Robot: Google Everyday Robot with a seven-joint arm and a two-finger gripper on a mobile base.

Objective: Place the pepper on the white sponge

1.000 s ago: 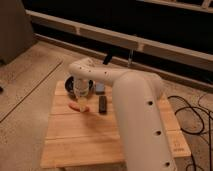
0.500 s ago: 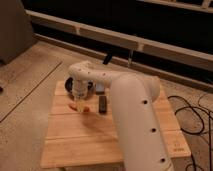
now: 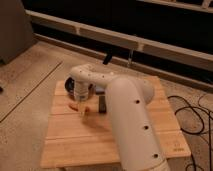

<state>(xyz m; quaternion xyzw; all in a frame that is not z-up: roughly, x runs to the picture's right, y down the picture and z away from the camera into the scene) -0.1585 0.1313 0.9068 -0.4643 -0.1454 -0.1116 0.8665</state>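
As the gripper (image 3: 80,102) hangs just above the pepper (image 3: 75,107) on the bench (image 3: 100,145), fingers released: pick step. Next: descend, clench. White sponge unseen.

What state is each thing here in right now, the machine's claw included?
gripper: pointing down just above the pepper, open, holding nothing.
pepper: lying flat on the wooden table, not lifted.
black block: lying flat, close beside the arm.
dark bowl: upright, partly hidden by the arm.
white sponge: not visible in this view.
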